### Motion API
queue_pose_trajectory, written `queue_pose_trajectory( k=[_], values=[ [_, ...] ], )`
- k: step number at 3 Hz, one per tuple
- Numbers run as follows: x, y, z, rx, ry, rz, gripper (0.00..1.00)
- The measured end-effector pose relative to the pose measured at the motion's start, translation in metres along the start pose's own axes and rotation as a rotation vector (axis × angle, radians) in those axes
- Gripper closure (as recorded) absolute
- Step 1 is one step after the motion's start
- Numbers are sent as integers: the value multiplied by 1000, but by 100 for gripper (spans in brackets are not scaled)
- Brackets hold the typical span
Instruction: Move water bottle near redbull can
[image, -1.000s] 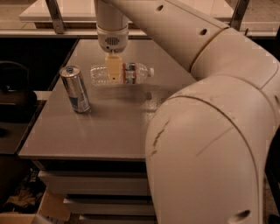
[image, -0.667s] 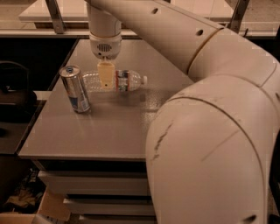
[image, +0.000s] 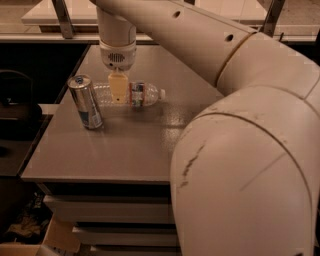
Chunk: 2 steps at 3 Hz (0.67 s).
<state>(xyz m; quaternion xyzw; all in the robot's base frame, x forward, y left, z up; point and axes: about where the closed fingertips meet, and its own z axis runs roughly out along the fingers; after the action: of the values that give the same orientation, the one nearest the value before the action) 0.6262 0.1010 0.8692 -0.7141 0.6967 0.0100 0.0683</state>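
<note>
The water bottle (image: 136, 94) lies on its side on the grey table (image: 130, 145), white cap to the right, label band in the middle. My gripper (image: 118, 91) comes down from above and is opening around the bottle's clear body, left of the label. The redbull can (image: 86, 102) stands upright just left of the bottle's base, a small gap away from it.
My large white arm (image: 240, 150) fills the right side of the view and hides that part of the table. The table's left edge (image: 50, 120) drops to a dark area with a black chair (image: 15, 105). Another table (image: 45, 15) stands behind.
My gripper has carried the water bottle leftward, so it now lies closer to the redbull can. The can has not moved.
</note>
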Motion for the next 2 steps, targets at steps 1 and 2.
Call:
queue_pose_trajectory(
  k=[1, 2],
  values=[
    [0, -1, 4, -1, 2, -3, 58],
    [0, -1, 7, -4, 3, -11, 35]
  ],
)
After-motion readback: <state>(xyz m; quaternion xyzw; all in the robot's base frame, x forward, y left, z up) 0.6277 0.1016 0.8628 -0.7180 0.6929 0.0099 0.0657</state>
